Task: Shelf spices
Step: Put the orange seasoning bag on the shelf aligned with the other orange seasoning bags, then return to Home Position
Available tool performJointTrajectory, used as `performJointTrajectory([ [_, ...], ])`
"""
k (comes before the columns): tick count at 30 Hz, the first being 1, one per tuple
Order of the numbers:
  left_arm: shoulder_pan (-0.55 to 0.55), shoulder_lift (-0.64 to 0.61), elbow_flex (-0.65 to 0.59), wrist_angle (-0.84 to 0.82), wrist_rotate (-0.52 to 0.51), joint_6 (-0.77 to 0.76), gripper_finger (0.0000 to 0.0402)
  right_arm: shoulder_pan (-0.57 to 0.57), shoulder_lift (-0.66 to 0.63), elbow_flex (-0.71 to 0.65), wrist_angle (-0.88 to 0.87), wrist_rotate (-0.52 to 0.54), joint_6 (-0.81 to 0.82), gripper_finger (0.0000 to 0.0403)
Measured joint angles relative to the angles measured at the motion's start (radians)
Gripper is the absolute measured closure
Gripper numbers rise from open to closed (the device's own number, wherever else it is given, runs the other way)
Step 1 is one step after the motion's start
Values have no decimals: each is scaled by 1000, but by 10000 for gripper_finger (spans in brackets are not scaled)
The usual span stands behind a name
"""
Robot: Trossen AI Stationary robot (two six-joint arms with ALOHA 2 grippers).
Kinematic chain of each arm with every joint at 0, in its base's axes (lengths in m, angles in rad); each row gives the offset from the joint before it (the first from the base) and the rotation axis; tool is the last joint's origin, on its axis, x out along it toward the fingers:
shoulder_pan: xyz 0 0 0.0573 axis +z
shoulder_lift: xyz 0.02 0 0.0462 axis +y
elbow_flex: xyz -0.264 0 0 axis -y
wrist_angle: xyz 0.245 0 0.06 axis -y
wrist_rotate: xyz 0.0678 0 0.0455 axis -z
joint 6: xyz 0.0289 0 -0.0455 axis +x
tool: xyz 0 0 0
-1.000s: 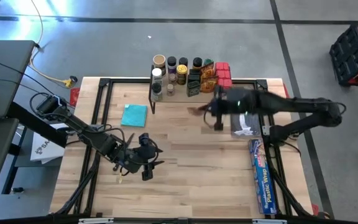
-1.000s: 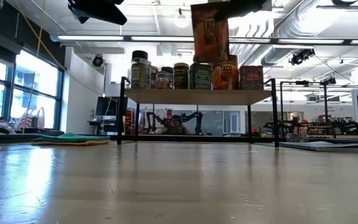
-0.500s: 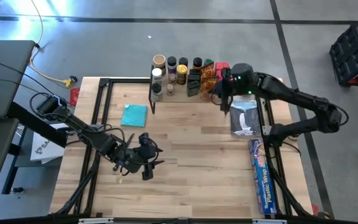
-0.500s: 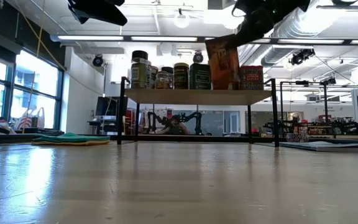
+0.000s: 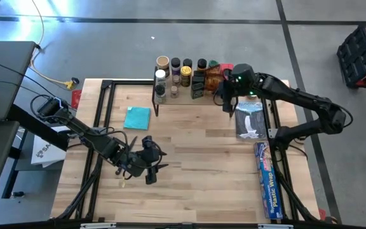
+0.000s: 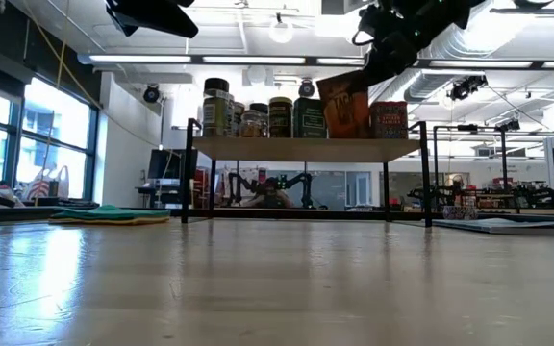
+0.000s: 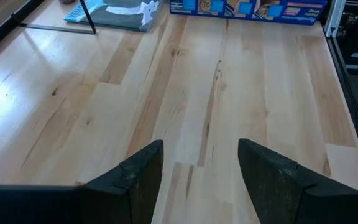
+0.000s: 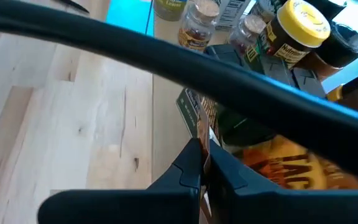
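Observation:
The shelf (image 5: 182, 97) (image 6: 296, 147) stands at the table's far edge, and several spices stand on its top: jars (image 5: 173, 75) (image 6: 217, 108), a dark tin (image 5: 198, 83) and red boxes (image 5: 229, 75) (image 6: 389, 119). My right gripper (image 5: 225, 88) (image 8: 202, 155) hangs over the shelf's right part, shut on an orange packet (image 6: 344, 106) (image 8: 278, 168) between the jars and the red boxes. Over the table's near left, my left gripper (image 5: 149, 170) (image 7: 201, 180) is open with nothing between its fingers. My right gripper pinches the orange packet's thin top edge (image 8: 196, 132) between its two fingertips, coming slanting down from the table's right. The packet hangs upright below the fingers. In the low view its lower edge (image 6: 346, 135) is level with the shelf's top; whether it rests there I cannot tell.
A long blue plastic-wrap box (image 5: 269, 184) lies along the table's right edge, with a grey and white book (image 5: 250, 124) beyond it. A teal cloth (image 5: 137, 117) lies near the shelf's left leg. Black frame rails (image 5: 100, 114) border the table. Bare wood fills the middle.
My right gripper has carried the orange packet from over the table's middle right toward the far edge, turning as it went. It has then gone down at the shelf's right part. The packet, first high above the jars, now stands level with them beside the red boxes.

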Motion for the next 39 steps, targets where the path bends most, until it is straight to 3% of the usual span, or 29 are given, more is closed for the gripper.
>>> performJointTrajectory([
  [11, 0, 1, 0, 5, 1, -1, 200, 0, -39, 0, 1, 45, 5, 358],
  [29, 0, 1, 0, 8, 3, -1, 200, 0, -62, 2, 61, 204, 14, 354],
  [34, 0, 1, 0, 8, 2, -18, 200, 9, -62, 63, 49, 205, 43, 354],
  [39, 0, -2, -1, 15, -4, -55, 200, 47, -62, 204, -109, 206, 121, 354],
])
